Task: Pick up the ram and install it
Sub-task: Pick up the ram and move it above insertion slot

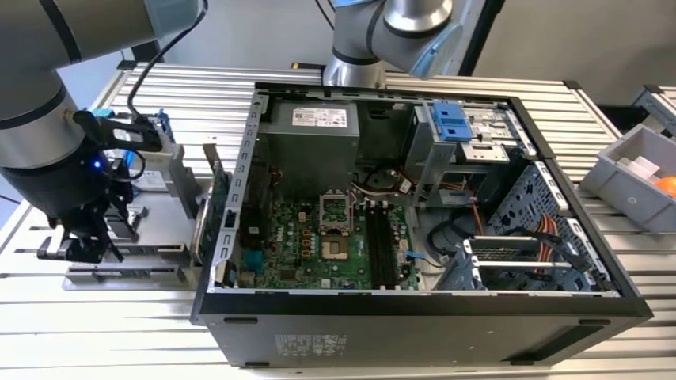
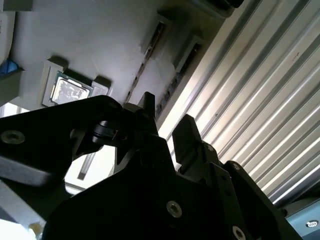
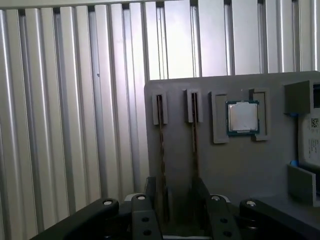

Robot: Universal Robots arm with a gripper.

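Two ram sticks stand on edge in the slots of a grey fixture plate (image 3: pixel 225 165); one ram stick (image 3: pixel 160 140) and the other (image 3: pixel 194 142) look like thin brownish lines, also visible in the second wrist view (image 2: pixel 144 65) (image 2: pixel 176 80). My gripper (image 3: pixel 179 202) hovers over the near end of these slots, open, with nothing between its black fingers (image 2: pixel 187 132). In the exterior view the gripper (image 1: pixel 85 244) hangs over the fixture (image 1: pixel 158 273), on the exterior view's left of the open computer case (image 1: pixel 423 309). The motherboard's long black slots (image 1: pixel 381 245) lie inside the case.
A processor chip (image 3: pixel 243 118) sits in a pocket of the fixture beside the ram slots. A green card (image 1: pixel 217 210) stands upright between fixture and case. A grey bin (image 1: pixel 634 170) sits at the exterior view's right. The table (image 1: pixel 106 332) is ribbed aluminium.
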